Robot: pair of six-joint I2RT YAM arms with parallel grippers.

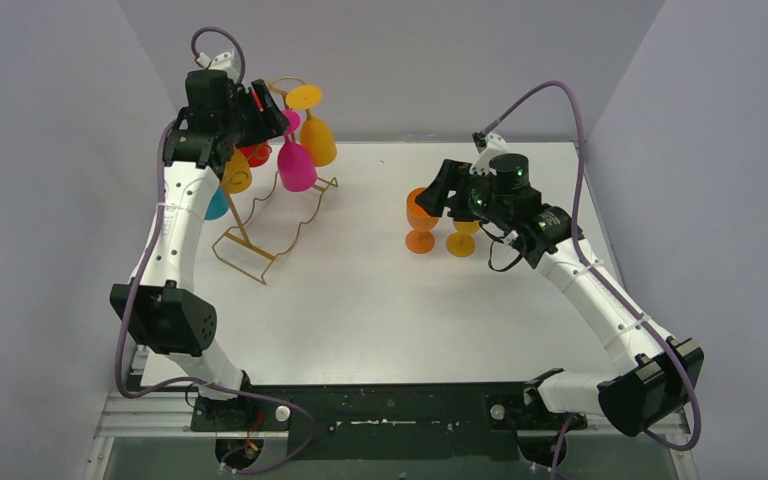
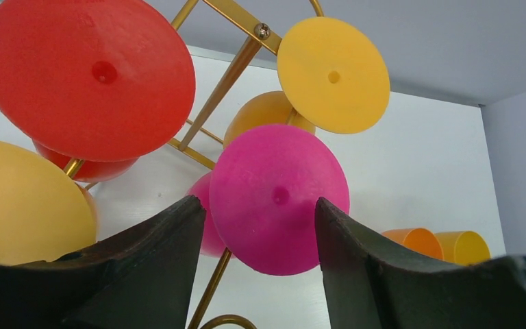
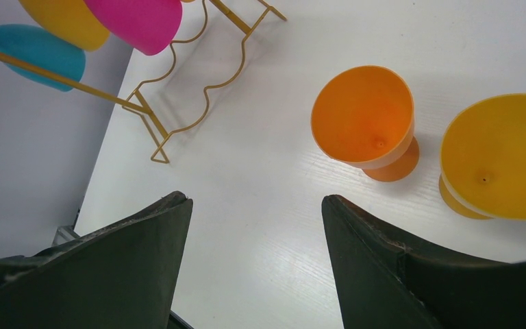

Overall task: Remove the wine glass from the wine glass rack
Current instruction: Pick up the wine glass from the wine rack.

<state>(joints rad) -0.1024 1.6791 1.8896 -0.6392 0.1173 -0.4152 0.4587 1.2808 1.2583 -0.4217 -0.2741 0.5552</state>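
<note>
Left wrist view: the left gripper [image 2: 257,200], jaws apart and empty, flanks the foot of the pink wine glass [image 2: 279,199]. The glass hangs inverted from the wine glass rack [image 2: 227,75], stem steeply upright, bowl down.

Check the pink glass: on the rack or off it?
On. The pink glass hangs foot-up from the gold rack; the open left gripper flanks its foot.
</note>
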